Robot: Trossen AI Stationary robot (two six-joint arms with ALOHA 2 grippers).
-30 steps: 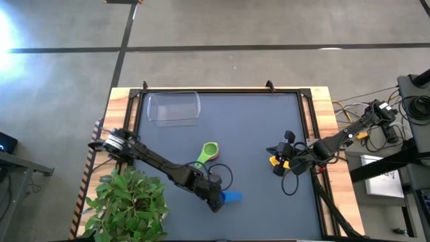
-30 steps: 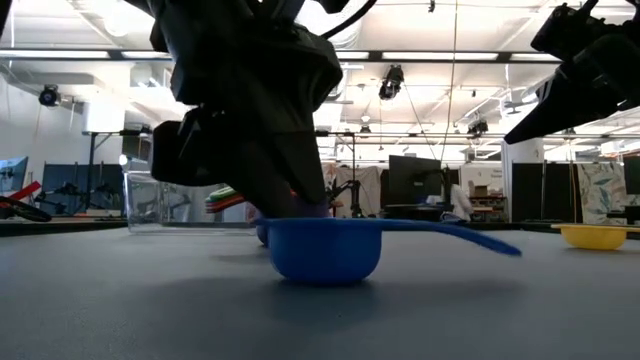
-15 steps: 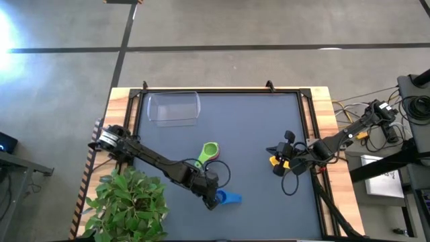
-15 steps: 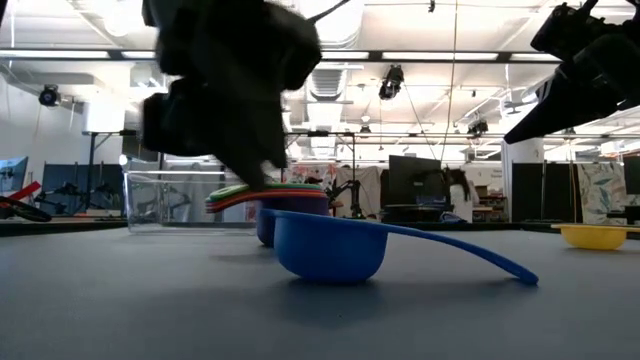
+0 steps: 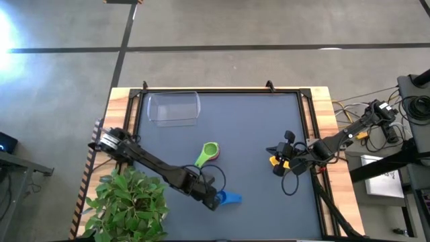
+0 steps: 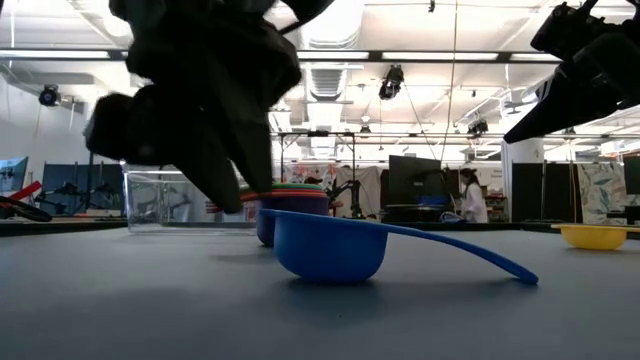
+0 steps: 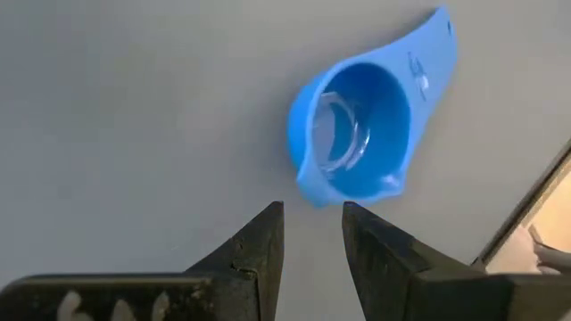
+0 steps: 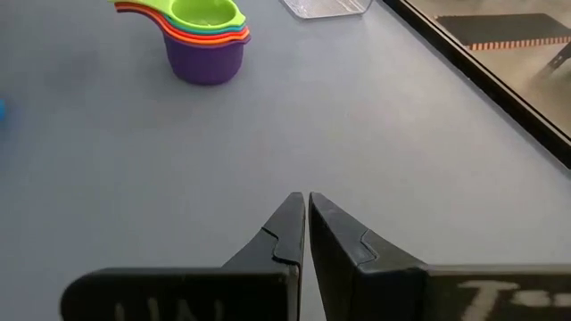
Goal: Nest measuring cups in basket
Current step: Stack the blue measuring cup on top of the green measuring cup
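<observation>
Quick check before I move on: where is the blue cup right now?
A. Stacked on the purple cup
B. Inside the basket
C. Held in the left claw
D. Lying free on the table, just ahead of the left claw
D: the left wrist view shows the blue cup resting on the table beyond the tips of the left claw, whose fingers grip nothing.

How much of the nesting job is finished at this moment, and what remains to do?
Partly done: a nested stack of plastic measuring cups, green on top and purple at the bottom, stands on the table. In hand: nothing. The left gripper is open just beside the loose blue plastic cup; the right gripper waits shut. Left: the blue cup, a yellow cup, and the clear plastic basket, which holds nothing.
</observation>
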